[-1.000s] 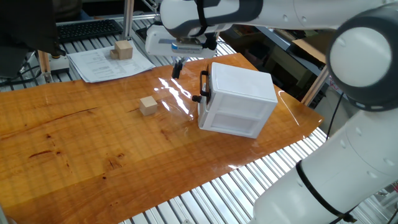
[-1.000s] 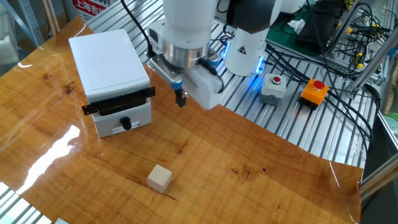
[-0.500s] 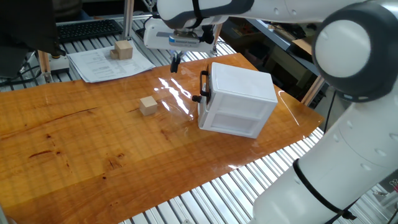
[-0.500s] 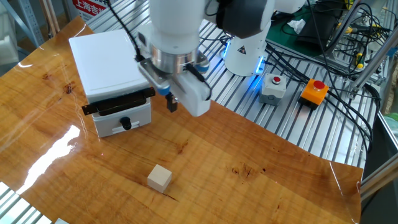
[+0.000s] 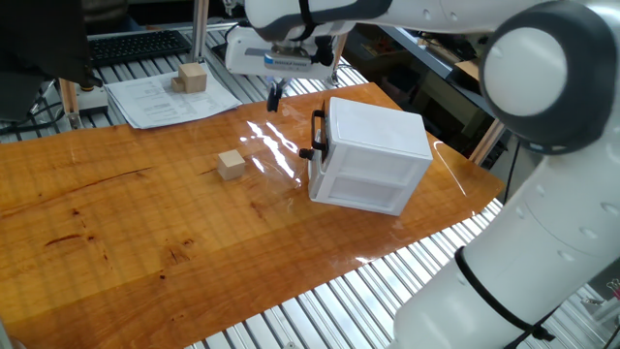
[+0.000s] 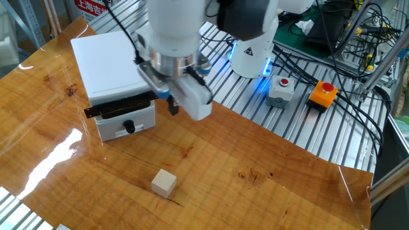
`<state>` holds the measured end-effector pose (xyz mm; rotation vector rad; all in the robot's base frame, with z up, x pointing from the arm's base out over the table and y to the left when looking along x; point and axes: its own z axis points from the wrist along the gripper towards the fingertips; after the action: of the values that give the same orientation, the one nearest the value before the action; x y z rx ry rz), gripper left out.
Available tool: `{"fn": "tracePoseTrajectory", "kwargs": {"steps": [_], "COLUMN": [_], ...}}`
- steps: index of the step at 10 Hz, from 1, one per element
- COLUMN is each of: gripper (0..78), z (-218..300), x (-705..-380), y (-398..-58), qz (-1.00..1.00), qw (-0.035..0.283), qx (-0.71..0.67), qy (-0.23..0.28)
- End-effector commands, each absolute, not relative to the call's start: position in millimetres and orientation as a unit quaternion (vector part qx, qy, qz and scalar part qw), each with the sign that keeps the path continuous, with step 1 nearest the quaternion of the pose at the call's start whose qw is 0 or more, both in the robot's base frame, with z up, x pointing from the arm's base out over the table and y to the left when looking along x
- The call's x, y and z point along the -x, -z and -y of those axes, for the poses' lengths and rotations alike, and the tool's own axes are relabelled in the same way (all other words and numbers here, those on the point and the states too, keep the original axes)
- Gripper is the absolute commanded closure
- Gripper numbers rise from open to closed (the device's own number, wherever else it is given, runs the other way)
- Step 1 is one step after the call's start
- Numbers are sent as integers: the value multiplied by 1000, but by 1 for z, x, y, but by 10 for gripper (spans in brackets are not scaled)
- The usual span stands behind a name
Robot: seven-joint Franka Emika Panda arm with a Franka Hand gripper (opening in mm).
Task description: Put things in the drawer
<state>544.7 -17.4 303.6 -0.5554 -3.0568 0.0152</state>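
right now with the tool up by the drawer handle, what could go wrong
The tool hangs beside the black bar handle of the drawer; a poor approach could bump the white cabinet and shove it. The drawer looks shut, so the wooden cube on the table cannot go in yet.

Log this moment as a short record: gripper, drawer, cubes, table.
gripper: in the air beside the cabinet's handle end, holding nothing; whether open or shut cannot be told
drawer: white tray low in the white cabinet, black bar handle on the front; looks pushed in
cube on table: light-tan, alone on the wood, apart from the cabinet
second cube: resting on the paper sheets at the far edge
table: glossy orange-brown wood
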Motion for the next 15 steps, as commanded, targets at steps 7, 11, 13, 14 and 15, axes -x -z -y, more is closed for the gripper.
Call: {"fn": "tracePoseTrajectory", "kwargs": {"steps": [7, 11, 13, 14, 15], "gripper": [776, 776, 776, 776, 776], "z": [35, 35, 35, 35, 35], "x": [-573, -573, -573, -573, -573], "y": [-314, -314, -314, -314, -314], "qz": [977, 959, 958, 958, 959], "qw": [21, 21, 16, 15, 13], "qx": [211, 284, 288, 286, 283], "qy": [-8, 2, 8, 8, 8]}}
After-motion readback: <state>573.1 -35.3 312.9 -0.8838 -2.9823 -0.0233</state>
